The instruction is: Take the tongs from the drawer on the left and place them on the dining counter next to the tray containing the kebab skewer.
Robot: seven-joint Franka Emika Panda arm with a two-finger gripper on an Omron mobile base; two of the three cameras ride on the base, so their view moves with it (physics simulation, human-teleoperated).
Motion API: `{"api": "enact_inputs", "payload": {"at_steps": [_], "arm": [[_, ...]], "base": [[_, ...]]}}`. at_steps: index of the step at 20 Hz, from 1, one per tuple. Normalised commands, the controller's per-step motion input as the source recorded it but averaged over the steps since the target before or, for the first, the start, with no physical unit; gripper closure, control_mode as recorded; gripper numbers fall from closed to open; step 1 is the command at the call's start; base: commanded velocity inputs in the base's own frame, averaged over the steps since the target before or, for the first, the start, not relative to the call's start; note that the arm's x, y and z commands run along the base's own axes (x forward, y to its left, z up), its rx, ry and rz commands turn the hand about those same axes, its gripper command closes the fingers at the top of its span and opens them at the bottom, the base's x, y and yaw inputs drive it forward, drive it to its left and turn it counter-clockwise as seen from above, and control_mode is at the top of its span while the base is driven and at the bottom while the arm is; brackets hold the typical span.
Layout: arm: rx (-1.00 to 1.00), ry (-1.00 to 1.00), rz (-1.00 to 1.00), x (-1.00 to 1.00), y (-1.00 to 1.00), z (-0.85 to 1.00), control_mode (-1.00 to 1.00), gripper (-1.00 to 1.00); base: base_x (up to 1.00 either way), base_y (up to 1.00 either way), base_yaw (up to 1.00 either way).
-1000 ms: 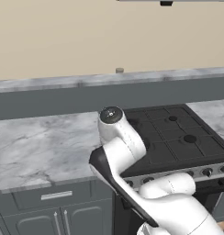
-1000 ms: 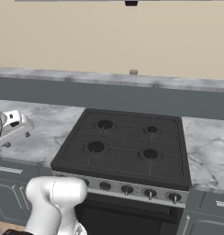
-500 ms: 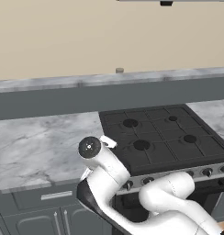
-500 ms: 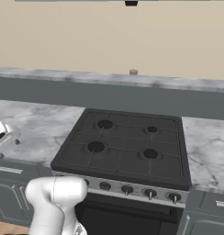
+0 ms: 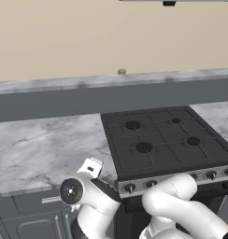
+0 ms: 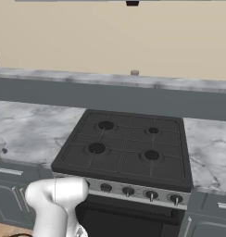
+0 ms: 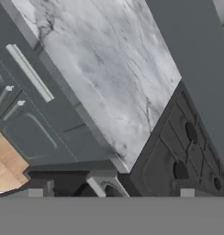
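The drawer [image 5: 34,203] is shut, its dark grey-blue front under the marble counter left of the stove, with a short silver bar handle [image 5: 51,200]. In the hand view the same drawer [image 7: 42,73] and its handle [image 7: 29,72] lie at the upper left. My gripper [image 7: 111,193] is open, with nothing between its fingertips [image 7: 35,193]. It hangs above counter height near the counter's front edge, off to one side of the drawer and apart from it. The tongs are hidden. The tray, the kebab skewer and the dining counter are out of view.
A black four-burner stove [image 5: 162,140] with a knob row [image 6: 128,190] stands right of the drawer. The marble counter [image 5: 41,149] runs along both sides of it, backed by a raised dark ledge [image 5: 111,98]. Cabinet doors [image 7: 31,133] sit below the drawer.
My arm has swung down and to the left, from higher up to near the counter's front edge, still above counter height. The gripper has stayed open.
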Motion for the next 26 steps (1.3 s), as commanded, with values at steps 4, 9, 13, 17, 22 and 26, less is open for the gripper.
{"api": "enact_inputs", "payload": {"at_steps": [4,9,13,17,22,26], "arm": [[-0.11,-0.01,0.03,0.00,0.23,-0.40,-1.00,-1.00],[-0.19,-0.05,0.01,0.00,0.19,-0.41,-1.00,-1.00],[-0.21,-0.06,0.00,0.00,0.23,-0.50,-1.00,-1.00],[-0.18,-0.03,0.00,0.00,0.17,-0.45,-1.00,-1.00],[-0.11,-0.08,0.03,0.00,0.29,-0.32,-1.00,-1.00],[-0.07,-0.11,0.06,0.00,0.31,-0.24,-1.00,-1.00]], "base": [[0.00,0.00,0.00],[0.00,0.00,0.00],[0.00,0.00,0.00],[0.00,0.00,0.00],[0.00,0.00,0.00],[0.00,0.00,0.00]]}}
